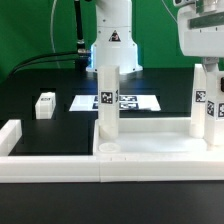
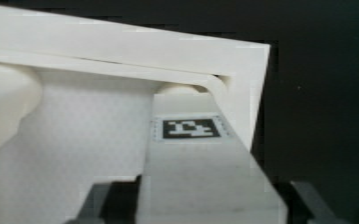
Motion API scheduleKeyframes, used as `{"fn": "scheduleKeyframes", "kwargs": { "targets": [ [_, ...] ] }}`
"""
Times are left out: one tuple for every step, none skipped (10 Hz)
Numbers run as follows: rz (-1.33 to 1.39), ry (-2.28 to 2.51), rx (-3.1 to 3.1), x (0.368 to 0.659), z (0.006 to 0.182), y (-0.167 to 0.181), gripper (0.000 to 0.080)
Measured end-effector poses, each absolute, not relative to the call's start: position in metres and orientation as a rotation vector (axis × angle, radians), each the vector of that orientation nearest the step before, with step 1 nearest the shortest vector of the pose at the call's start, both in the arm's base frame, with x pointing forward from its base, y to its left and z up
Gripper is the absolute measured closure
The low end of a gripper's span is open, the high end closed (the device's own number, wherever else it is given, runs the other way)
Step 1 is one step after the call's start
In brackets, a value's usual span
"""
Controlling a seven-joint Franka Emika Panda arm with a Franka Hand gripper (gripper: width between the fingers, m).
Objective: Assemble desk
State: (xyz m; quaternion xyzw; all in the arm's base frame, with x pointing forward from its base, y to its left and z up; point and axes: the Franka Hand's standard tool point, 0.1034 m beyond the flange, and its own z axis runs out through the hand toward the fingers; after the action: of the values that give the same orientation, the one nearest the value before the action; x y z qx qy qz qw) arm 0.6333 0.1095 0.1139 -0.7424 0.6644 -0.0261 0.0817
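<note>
Along the table's (image 1: 60, 130) near edge, against the wall (image 1: 50, 168), lies the tabletop (image 1: 150, 148). Two legs (image 1: 107, 100) already stand on it. The gripper (image 1: 205, 62) is clamped on a third leg (image 1: 205, 105) at the tabletop's corner on the exterior view's right, probably seating it. Farther back a fourth leg (image 1: 45, 105) lies loose.

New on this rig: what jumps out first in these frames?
The gripper, at the exterior view's right, is shut on the held leg, upright over the tabletop panel near the front. A standing leg is upright at the panel's other end, and a loose leg lies on the black table at the exterior view's left.
</note>
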Motion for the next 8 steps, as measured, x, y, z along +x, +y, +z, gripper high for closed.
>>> {"fn": "scheduleKeyframes", "kwargs": {
  "targets": [
    [-0.077, 1.995, -2.209, 0.6333, 0.1137, 0.1098, 0.0443],
    [-0.078, 1.987, -2.218, 0.633, 0.1133, 0.11, 0.0443],
    [-0.085, 1.937, -2.265, 0.633, 0.1131, 0.1099, 0.0309],
    [-0.09, 1.89, -2.308, 0.6326, 0.1127, 0.1112, 0.0188],
    [-0.094, 1.846, -2.346, 0.6321, 0.1121, 0.1131, 0.0188],
    [-0.118, 1.657, -2.498, 0.6312, 0.1095, 0.1146, 0.0156],
    [-0.127, 1.542, -2.578, 0.6304, 0.1088, 0.1173, 0.0151],
    [-0.13, 1.494, -2.607, 0.6304, 0.1086, 0.117, 0.0151]
  ]
}}
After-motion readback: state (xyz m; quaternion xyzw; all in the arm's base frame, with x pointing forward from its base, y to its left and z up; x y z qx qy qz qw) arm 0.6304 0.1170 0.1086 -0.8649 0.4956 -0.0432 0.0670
